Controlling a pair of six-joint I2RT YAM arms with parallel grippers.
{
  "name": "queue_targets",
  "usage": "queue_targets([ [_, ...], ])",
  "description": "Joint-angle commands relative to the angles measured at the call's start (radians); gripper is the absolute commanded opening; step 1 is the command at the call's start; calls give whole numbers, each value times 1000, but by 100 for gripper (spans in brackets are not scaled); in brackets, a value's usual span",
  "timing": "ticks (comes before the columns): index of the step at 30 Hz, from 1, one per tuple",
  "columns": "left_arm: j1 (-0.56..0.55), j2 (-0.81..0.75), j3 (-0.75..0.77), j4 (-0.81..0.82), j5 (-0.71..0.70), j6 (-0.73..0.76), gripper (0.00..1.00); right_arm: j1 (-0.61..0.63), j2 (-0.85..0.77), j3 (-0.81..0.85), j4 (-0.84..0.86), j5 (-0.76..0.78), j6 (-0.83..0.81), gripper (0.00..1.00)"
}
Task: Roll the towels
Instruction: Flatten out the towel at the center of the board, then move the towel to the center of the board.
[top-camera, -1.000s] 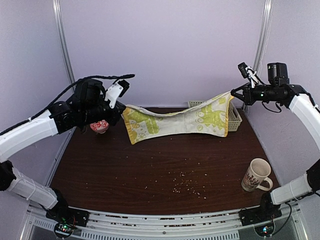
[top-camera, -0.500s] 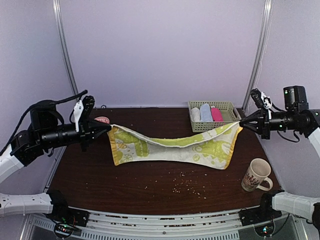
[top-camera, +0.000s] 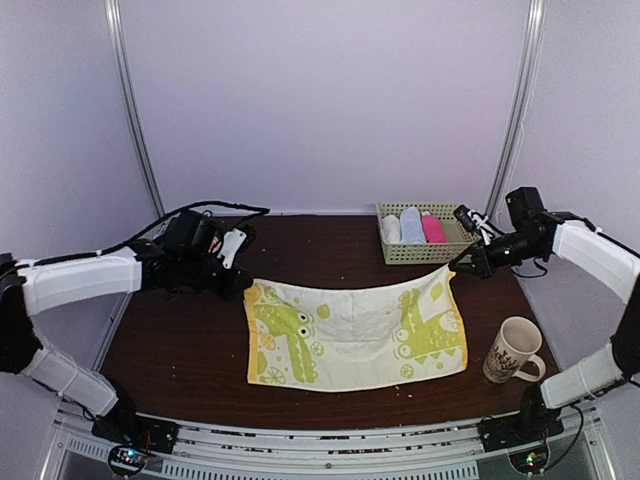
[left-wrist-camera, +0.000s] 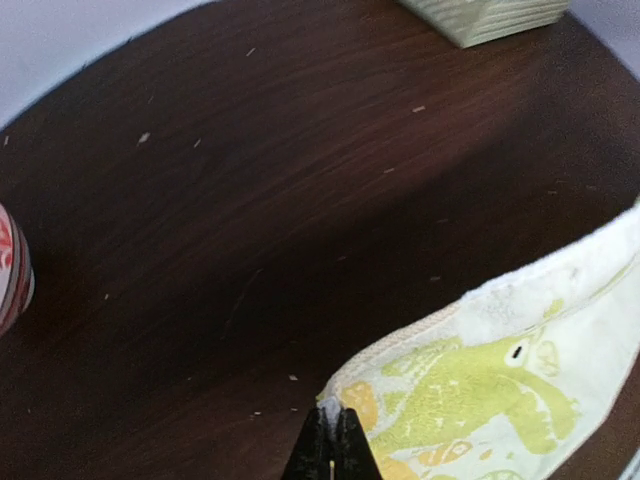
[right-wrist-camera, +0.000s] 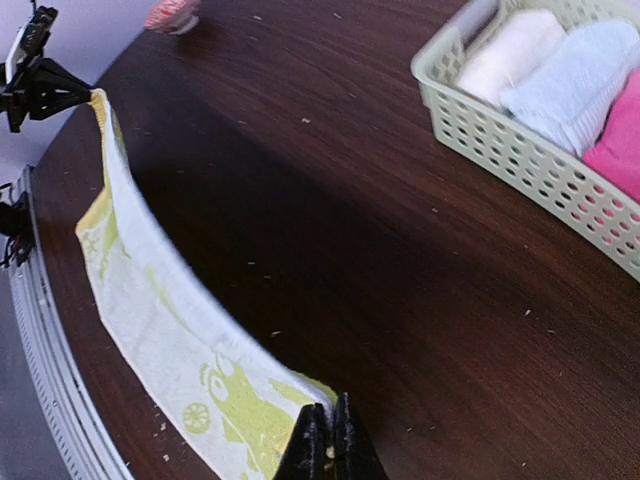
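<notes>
the yellow-green towel (top-camera: 355, 335) is seen spread across the middle of the bench (top-camera: 180, 350), printed side up, with its near edge laid flat on the wood. its far left corner is clamped in the left jaws, which are closed tight on the hem, and its far right corner is clamped the same way in the right jaws. the far edge is held well above the bench and sags between the two corners. behind the right corner a pale green basket (top-camera: 425, 253) is set; a white roll (top-camera: 391, 229), a light-blue roll (top-camera: 411, 225) and the pink towel (top-camera: 433, 228), rolled, are packed in it side by side. a mug (top-camera: 512, 350) is found near the towel's near right corner, apart from it.
</notes>
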Motion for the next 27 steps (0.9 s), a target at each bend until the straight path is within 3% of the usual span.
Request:
queue_targets([
  [1,100,195,65,107,-88,-113,0,-3,272,110,127,156,68,0],
  [4,138,289,123,149,-38,-177,1,-3,393,171,193,184,116,14],
  [7,137,335,171,162,-62,-187,27,-4,416,195,264,224,154,33],
  [9,137,320,167,174,-84,-191,33,-4,381,192,271,228,163,38],
  [13,126,237,137,134,-81,-183,35,-2,289,150,210,195,80,42],
  [16,100,193,129,51,-18,-167,33,14,240,122,72,156,-116,43],
  [19,54,181,124,-41,109,-140,25,77,218,83,-77,197,-300,42],
  [27,-78,208,74,-201,239,-133,0,284,234,-80,-62,445,-364,31],
])
